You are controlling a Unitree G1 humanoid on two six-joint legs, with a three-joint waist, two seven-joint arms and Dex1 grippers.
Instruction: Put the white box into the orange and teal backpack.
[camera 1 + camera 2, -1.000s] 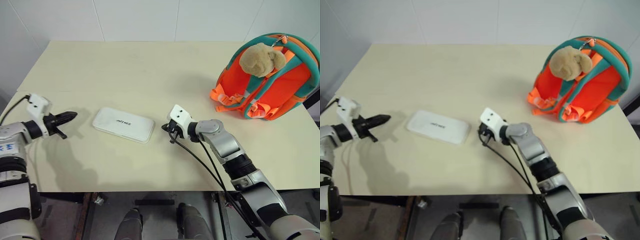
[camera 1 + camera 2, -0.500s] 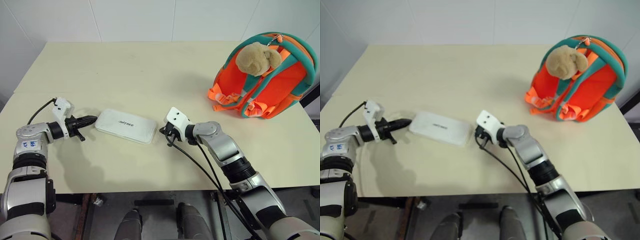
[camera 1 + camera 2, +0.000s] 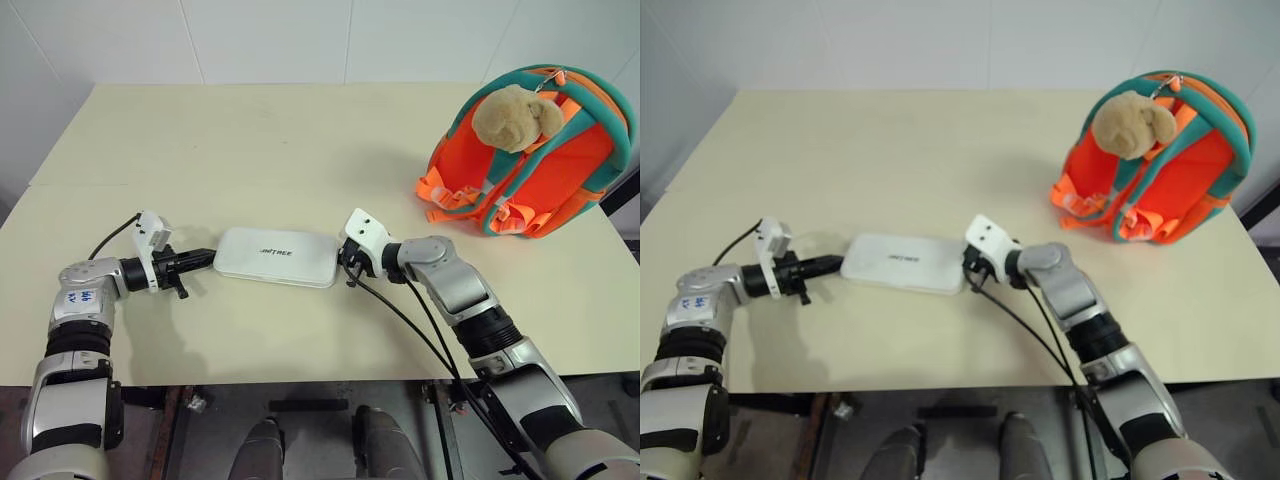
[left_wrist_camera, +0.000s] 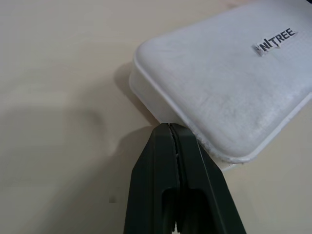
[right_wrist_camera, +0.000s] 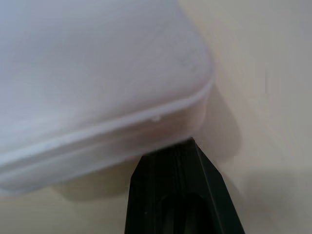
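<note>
So far nothing is packed: the white box (image 3: 277,257) lies flat near the middle of the surface's (image 3: 250,130) front edge, well apart from the orange and teal backpack (image 3: 530,150) standing at the far right corner. Its long axis runs along that front edge, with the left pincer (image 3: 203,257) and right pincer (image 3: 346,260), each with fingers together, pressed against its two short ends. By my reading, the lift, carry and insertion all remain.

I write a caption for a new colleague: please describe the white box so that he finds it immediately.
On the beige table, look at the near edge, far from the orange and teal backpack. The white box lies flat between two black grippers: long, rounded corners, small dark lettering on top.
</note>
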